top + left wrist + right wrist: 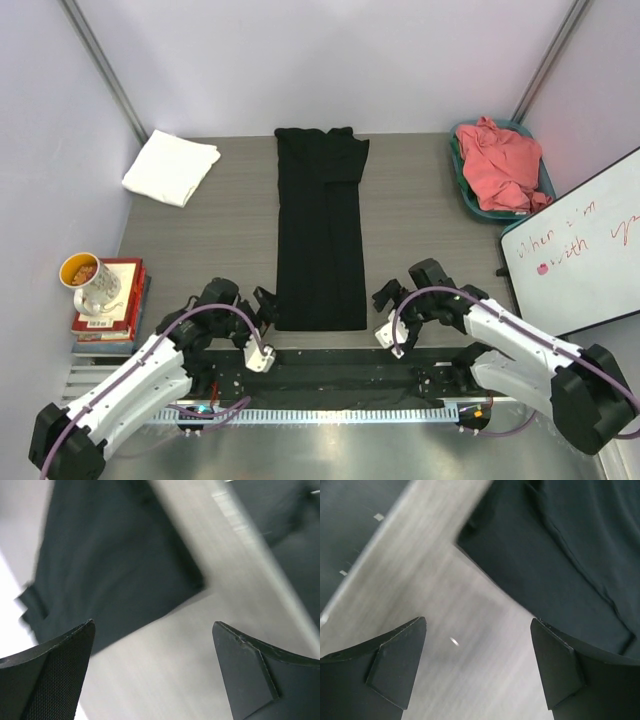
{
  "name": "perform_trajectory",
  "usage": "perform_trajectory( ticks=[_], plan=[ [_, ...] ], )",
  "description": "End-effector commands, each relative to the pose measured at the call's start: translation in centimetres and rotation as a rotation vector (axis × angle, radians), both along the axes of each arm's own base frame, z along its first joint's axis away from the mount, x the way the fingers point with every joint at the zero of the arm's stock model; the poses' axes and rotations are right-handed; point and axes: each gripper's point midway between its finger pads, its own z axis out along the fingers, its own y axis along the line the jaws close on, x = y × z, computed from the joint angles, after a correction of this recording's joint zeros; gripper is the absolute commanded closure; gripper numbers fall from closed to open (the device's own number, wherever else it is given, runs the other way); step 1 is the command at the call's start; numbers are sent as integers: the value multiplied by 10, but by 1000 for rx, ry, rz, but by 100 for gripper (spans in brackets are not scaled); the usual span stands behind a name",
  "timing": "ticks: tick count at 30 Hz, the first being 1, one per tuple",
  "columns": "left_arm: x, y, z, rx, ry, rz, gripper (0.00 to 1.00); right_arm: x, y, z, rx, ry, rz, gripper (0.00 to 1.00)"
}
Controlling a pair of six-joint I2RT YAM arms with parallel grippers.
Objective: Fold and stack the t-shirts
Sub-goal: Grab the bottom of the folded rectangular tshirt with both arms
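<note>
On the grey wood-grain surface (420,220) lies a narrow-folded black cloth tee (320,230), print hidden; left hand (262,303) at its 7 o'clock, right hand (387,300) at 5, both wide, empty.

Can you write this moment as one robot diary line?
black tee: folded long, mid-table | left tool: open, empty | right tool: open, empty | white tee: folded

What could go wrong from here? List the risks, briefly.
The left hand and right hand hang open over bare table, just off the near corners of the black t-shirt; closing there could miss the hem.
The shirt lies in stacked lengthwise layers; pinching only the top one might pull the fold apart.
The mug on the books sits near the left arm; a wide swing could knock it.
</note>
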Motion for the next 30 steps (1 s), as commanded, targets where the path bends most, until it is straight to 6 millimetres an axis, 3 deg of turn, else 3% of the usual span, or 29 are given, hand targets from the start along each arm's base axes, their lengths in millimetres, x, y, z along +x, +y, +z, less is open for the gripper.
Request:
perform_trajectory(
  ticks=[1,6,11,20,24,30],
  plan=[
    [-17,-15,-10,-30,24,-148,0,0,20,-1,50,-7,60,11],
    [-12,-18,-23,-4,84,-134,0,7,36,-1,75,-13,53,14],
    [0,-24,-26,2,86,-118,6,2,47,-6,88,11,53,14],
    [-7,-29,-21,-22,135,-146,11,-8,56,-14,93,45,62,18],
    [-14,-29,-19,-28,162,-158,22,-8,60,-19,88,58,62,23],
    [-25,-24,-20,-9,206,-164,47,-7,64,-20,72,79,61,36]
  ],
)
